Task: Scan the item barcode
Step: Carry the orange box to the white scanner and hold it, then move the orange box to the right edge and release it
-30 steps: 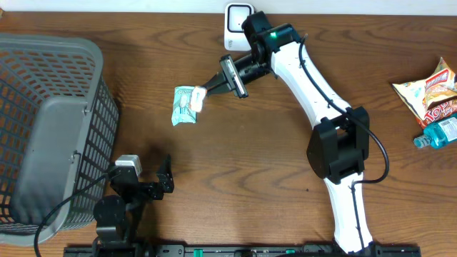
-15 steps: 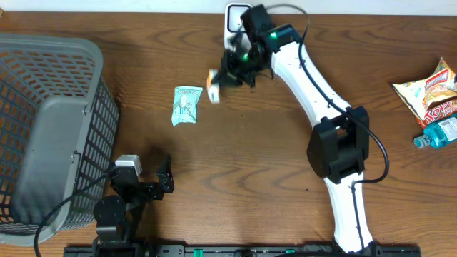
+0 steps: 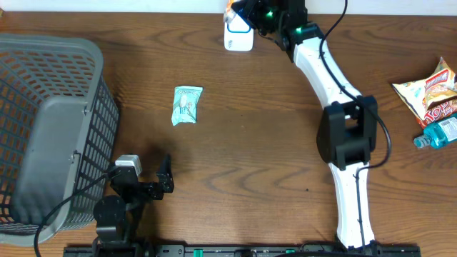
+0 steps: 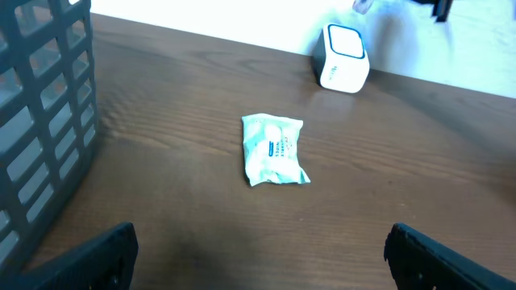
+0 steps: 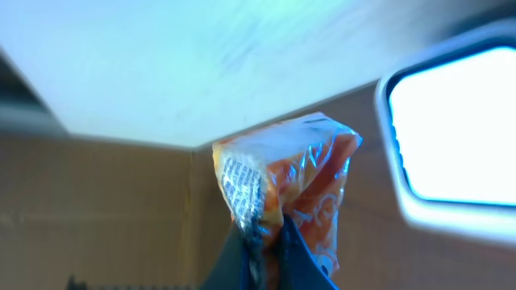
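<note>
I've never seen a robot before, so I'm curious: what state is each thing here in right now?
scanner, standing upright
right gripper, shut on orange packet
orange packet, held close to scanner
teal packet, lying flat, untouched
left gripper, open, empty
basket, standing upright
bottle, lying on its side

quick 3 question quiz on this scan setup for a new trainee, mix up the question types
1. True or false: the right pincer is shut on a small orange and clear plastic packet beside the white box-shaped scanner.
2. The mint-green flat sachet lies: A) on the brown wooden table B) in a pincer C) on top of the scanner.
3. Fill in: the left pincer is ____ and holds nothing.

Key: 1 true; 2 A; 3 open.
</note>
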Controlling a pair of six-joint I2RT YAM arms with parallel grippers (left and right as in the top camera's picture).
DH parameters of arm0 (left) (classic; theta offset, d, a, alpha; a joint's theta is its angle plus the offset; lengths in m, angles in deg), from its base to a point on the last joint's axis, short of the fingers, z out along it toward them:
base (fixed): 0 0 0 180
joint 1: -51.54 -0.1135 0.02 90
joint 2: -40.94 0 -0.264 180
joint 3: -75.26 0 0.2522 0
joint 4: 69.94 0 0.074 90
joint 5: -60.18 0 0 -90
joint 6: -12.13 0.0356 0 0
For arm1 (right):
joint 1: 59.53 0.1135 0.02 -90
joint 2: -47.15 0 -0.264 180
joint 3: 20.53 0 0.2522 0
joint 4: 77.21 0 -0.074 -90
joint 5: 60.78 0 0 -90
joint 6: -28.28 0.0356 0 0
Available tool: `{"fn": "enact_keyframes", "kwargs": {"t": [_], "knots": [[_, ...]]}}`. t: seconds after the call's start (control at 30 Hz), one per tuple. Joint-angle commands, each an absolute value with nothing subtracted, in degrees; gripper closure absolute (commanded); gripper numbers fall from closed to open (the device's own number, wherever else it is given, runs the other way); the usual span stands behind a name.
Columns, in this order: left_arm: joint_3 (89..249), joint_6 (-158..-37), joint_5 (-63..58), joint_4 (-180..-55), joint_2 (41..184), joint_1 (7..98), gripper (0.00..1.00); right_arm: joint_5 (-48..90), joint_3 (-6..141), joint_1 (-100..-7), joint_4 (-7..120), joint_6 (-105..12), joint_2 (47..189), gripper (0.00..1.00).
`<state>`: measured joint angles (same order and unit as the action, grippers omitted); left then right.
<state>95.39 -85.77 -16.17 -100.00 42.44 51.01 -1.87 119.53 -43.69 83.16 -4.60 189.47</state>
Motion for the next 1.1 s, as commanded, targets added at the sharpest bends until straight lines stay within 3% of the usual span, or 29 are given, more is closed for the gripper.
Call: {"fn": "enact_keyframes", "kwargs": {"t": [0.0,0.37,0.53,0.63,0.87,1.07], "knots": [[94.5,-86.3,-15.5,-101.2,42.3,51.1,0.02,2.5,119.6,-43.4,87.9,2.1,194.4,0.99],[94.5,-86.3,-15.5,-101.2,42.3,51.1,0.02,9.6,120.3,-42.6,90.8,0.4,195.9,0.99],[94.5,-86.3,-15.5,-101.2,42.3,51.1,0.02,9.0,122.1,-42.9,86.2,-2.5,195.3,0.99],[94.5,-86.3,-15.5,-101.2,42.3,51.1,0.02,12.7,123.3,-43.4,74.8,-4.9,192.3,0.99],[94.5,-86.3,-15.5,-101.2,42.3,51.1,0.02,35.7,123.4,-45.0,41.7,-13.7,180.5,0.99],[94.5,-86.3,-15.5,-101.2,42.3,51.1,0.02,54.7,122.1,-48.0,17.1,-32.7,179.1,0.99]]}}
